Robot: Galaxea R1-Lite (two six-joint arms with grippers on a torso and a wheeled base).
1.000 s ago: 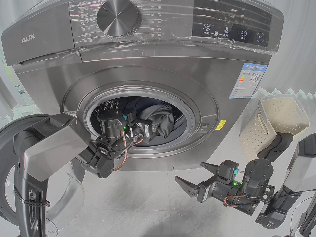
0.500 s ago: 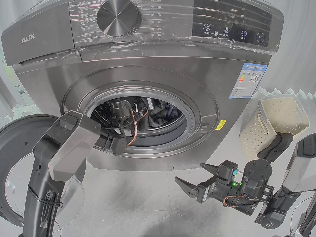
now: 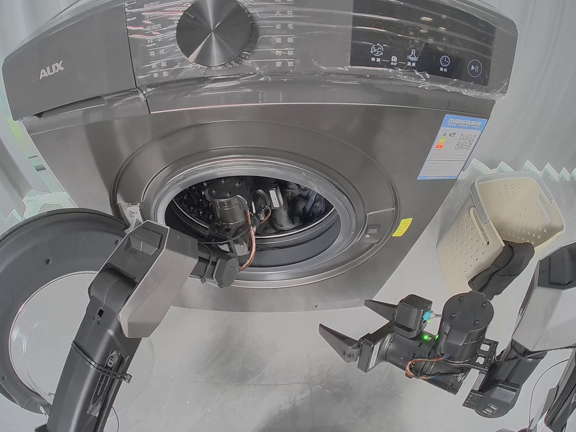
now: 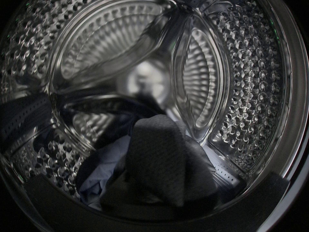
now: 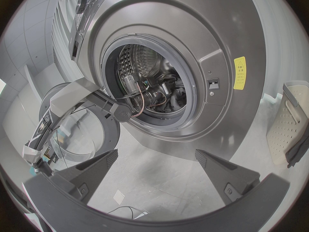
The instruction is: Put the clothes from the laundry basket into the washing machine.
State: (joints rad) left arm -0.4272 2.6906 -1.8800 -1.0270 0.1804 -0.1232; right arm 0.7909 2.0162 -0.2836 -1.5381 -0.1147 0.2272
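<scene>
Steel, film, cloth, plastic
I see the washing machine in brushed matt steel, glossy wrinkled film on its panel, a shiny dimpled drum, matt knit clothes, and a perforated plastic laundry basket.

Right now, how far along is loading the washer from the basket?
Done: a dark grey knit garment and a pale blue garment lie in the perforated steel drum. In hand: the left arm reaches into it; whether it grips cloth is hidden. The right gripper hangs open and empty. Left: a black garment draped over the cream perforated laundry basket.
</scene>
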